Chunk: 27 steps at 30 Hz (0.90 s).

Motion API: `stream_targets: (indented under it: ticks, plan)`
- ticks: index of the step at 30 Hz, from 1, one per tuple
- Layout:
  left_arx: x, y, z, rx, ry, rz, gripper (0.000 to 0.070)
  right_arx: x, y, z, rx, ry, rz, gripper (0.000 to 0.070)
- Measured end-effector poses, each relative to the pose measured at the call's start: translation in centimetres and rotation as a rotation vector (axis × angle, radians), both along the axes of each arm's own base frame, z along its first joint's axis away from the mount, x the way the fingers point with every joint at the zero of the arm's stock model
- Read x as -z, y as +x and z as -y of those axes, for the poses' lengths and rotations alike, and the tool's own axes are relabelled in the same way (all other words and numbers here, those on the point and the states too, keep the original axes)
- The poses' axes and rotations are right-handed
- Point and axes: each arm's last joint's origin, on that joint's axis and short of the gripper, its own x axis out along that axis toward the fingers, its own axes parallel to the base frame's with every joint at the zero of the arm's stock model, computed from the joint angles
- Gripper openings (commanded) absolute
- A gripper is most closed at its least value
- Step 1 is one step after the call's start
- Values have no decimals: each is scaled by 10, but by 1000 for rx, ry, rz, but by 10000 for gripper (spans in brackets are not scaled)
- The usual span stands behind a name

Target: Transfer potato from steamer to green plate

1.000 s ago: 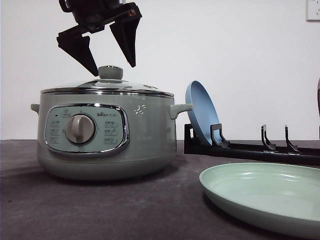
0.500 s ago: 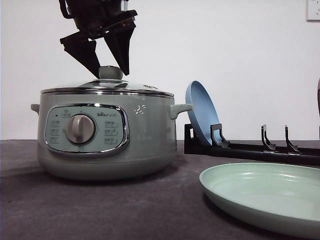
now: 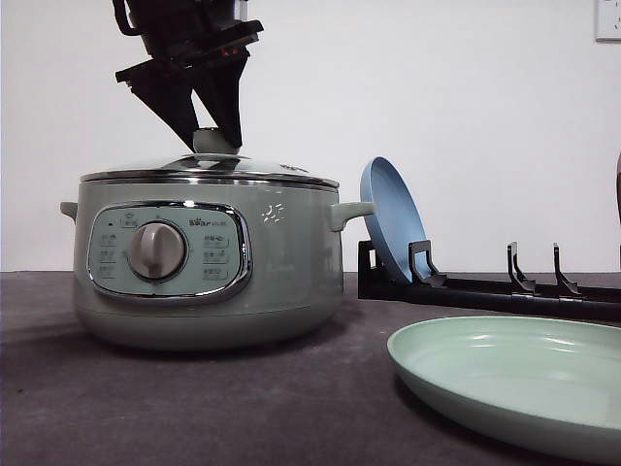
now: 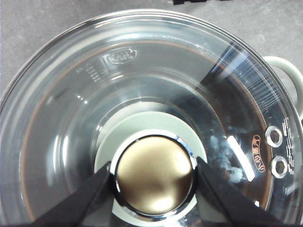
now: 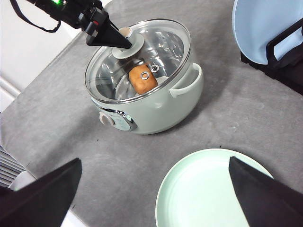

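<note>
Left pincer [image 4: 154, 177] clamps lid knob [image 4: 155, 176]; potato [image 5: 142, 79] inside steamer [image 3: 209, 257]

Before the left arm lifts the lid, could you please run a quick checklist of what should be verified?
1. Left gripper centred on the lid knob: ok, one finger on each side.
2. Fingers actually clamping the knob: cannot tell; they look in contact, but grip force is not visible.
3. Glass lid seated on the steamer: ok, lid not yet lifted.
4. Potato inside, visible through the glass: ok.
5. Green plate free to receive it: ok, nothing on it.
6. Right gripper open and away from the steamer: ok, above the table near the plate.
</note>
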Motion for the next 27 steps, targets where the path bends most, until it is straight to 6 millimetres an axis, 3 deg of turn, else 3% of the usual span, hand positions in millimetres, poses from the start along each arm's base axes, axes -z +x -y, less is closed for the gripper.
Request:
stream_targets:
  ticks: [6,17,27]
  plan:
    - [-7,0,0,-6,3,-12,0,0,0,0,0,0,-1,630]
    - [-78,-14,-6,-12,-70,112,0,0,0,0,5,-3,0,630]
    - [-86,-19,-8,-12,-70,112,0,0,0,0,5,-4,0,630]
